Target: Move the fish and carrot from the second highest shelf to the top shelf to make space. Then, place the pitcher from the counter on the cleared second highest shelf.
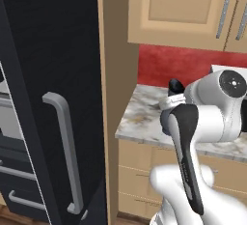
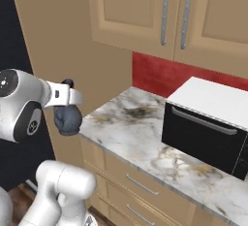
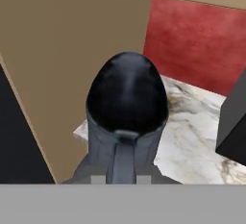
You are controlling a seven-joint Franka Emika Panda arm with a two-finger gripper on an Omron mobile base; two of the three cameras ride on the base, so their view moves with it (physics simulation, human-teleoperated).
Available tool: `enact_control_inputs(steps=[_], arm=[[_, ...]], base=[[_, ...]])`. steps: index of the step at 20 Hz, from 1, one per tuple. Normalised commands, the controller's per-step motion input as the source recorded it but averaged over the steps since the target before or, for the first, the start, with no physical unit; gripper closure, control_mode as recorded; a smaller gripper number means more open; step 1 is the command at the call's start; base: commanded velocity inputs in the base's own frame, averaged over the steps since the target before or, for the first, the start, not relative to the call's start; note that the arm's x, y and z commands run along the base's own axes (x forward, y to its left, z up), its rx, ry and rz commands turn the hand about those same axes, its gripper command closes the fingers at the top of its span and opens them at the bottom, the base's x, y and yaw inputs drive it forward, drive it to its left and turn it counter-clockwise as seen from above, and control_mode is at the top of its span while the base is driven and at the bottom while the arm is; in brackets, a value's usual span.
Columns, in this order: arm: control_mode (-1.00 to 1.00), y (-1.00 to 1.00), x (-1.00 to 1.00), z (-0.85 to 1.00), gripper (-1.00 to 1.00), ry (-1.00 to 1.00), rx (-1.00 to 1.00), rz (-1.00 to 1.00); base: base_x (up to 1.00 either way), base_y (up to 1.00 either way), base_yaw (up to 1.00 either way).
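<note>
The dark grey-blue pitcher [image 2: 68, 119] hangs in the air just off the left end of the marble counter [image 2: 140, 133], under my white wrist. From above in the hand view, its dark open mouth [image 3: 127, 93] faces the camera and its handle runs down toward my gripper [image 3: 121, 179], which is shut on it. In the left base view the pitcher's dark top [image 1: 174, 85] pokes up beside the arm, and part of its body shows below the gripper. The fish, the carrot, the second highest shelf and the top shelf are out of view.
A black fridge door [image 1: 58, 74] with a grey handle [image 1: 65, 142] stands at the left, beside a tall tan side panel [image 1: 116, 74]. A black-and-white microwave [image 2: 208, 123] sits on the counter at the right. Wooden upper cabinets [image 2: 164, 16] hang above a red backsplash [image 2: 160, 74].
</note>
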Motion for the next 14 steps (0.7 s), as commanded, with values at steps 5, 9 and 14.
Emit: enact_control_inputs(steps=[5, 9, 14], arm=[[-1.0, -0.16, 0.0, 0.0, 1.0, -0.03, 0.0, 0.0], [-1.0, 0.0, 0.0, 0.0, 1.0, 0.0, 0.0, 0.0], [1.0, 0.0, 0.0, 0.0, 1.0, 0.0, 0.0, 0.0]], base=[[0.0, 0.0, 0.0], [0.0, 0.0, 0.0], [-0.24, 0.0, 0.05]])
